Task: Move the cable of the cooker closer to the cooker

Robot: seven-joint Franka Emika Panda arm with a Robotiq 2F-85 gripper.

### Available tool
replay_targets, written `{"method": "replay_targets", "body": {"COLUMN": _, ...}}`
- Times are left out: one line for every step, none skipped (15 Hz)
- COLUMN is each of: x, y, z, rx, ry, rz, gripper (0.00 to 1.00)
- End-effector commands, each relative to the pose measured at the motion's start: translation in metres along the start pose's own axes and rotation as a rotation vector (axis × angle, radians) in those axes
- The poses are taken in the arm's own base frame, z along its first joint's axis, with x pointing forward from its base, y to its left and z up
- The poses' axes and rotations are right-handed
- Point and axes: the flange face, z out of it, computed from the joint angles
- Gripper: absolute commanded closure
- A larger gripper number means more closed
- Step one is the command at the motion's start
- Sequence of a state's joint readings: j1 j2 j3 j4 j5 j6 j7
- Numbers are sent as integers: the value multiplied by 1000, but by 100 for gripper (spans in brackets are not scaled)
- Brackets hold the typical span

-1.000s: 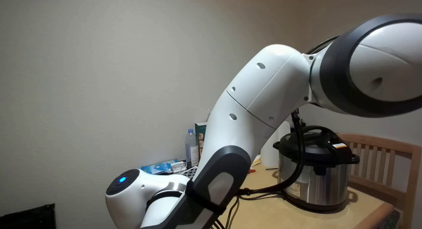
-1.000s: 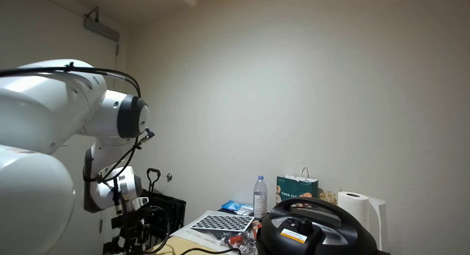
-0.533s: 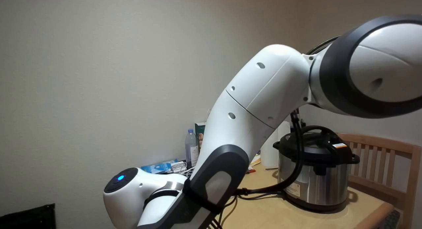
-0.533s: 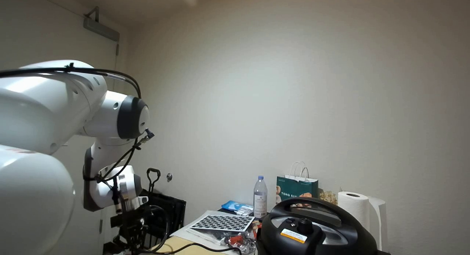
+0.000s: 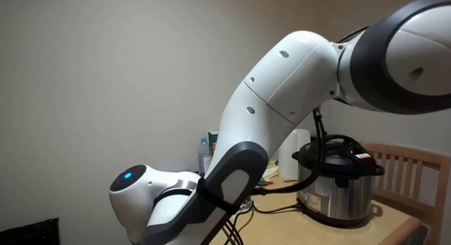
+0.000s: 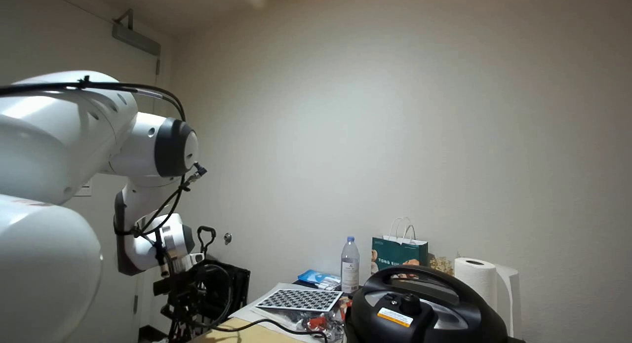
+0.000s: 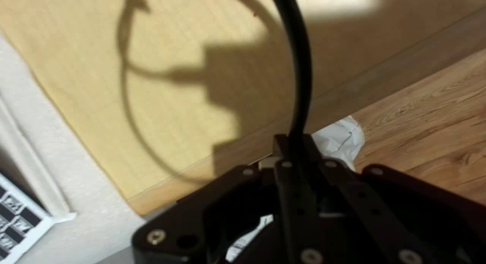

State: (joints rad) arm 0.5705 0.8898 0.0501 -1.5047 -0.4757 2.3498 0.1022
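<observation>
The tan table (image 7: 171,36) spanned the wrist view's top; below centre, the gripper (image 7: 296,142) pinched nearly closed on the cable (image 7: 302,70).

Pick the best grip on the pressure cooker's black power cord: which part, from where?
Pinch the power cord along its free run, away from the pressure cooker, where the gripper now holds it. I'd come from above, jaws across it: it's thin and loosely curved, and by the cooker's base, that bulk would likely crowd the gripper.

White arm (image 5: 259,112), dark-grey bands (image 5: 368,63), black cables (image 5: 321,149), blue light (image 5: 128,175); black tool (image 7: 296,147), silver screws (image 7: 156,236)
</observation>
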Motion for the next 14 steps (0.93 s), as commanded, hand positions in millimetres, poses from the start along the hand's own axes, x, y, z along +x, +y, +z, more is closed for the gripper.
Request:
{"method": "replay_targets", "body": {"x": -35, "y": 15, "z": -52, "rx": -101, "ry": 20, "rz": 150, "gripper": 93}}
{"method": "replay_targets", "body": {"x": -47, "y": 16, "z": -61, "rx": -109, "ry": 5, "rz": 201, "gripper": 92}}
{"method": "replay_targets", "body": {"x": -56, "y": 14, "z": -68, "rx": -87, "ry": -14, "rz": 233, "gripper": 92}}
{"method": "replay_targets", "body": {"x": -22, "y": 16, "z": -48, "rx": -85, "ry": 11, "rz": 170, "gripper": 92}}
{"method": "replay_targets", "body": {"x": -26, "y": 16, "z": -56, "rx": -85, "ry": 12, "rz": 178, "gripper": 85}}
{"method": "replay_targets", "body": {"x": -25, "y": 17, "z": -58, "rx": -85, "ry": 16, "rz": 179, "gripper": 85}}
{"method": "replay_targets", "body": {"x": -24, "y": 17, "z": -55, "rx": -85, "ry": 16, "rz": 179, "gripper": 85}}
{"method": "replay_targets", "body": {"x": -22, "y": 15, "z": -52, "rx": -84, "ry": 14, "rz": 177, "gripper": 85}}
{"method": "replay_targets", "body": {"x": -21, "y": 14, "z": -48, "rx": -84, "ry": 11, "rz": 175, "gripper": 85}}
{"method": "replay_targets", "body": {"x": -21, "y": 14, "z": -46, "rx": -83, "ry": 9, "rz": 175, "gripper": 93}}
{"method": "replay_targets", "body": {"x": -25, "y": 20, "z": -44, "rx": -136, "ry": 9, "rz": 194, "gripper": 93}}
{"method": "replay_targets", "body": {"x": -33, "y": 30, "z": -42, "rx": -178, "ry": 1, "rz": 219, "gripper": 92}}
{"method": "replay_targets", "body": {"x": -40, "y": 39, "z": -40, "rx": -202, "ry": -2, "rz": 248, "gripper": 92}}
{"method": "replay_targets", "body": {"x": -52, "y": 50, "z": -38, "rx": -228, "ry": -8, "rz": 299, "gripper": 92}}
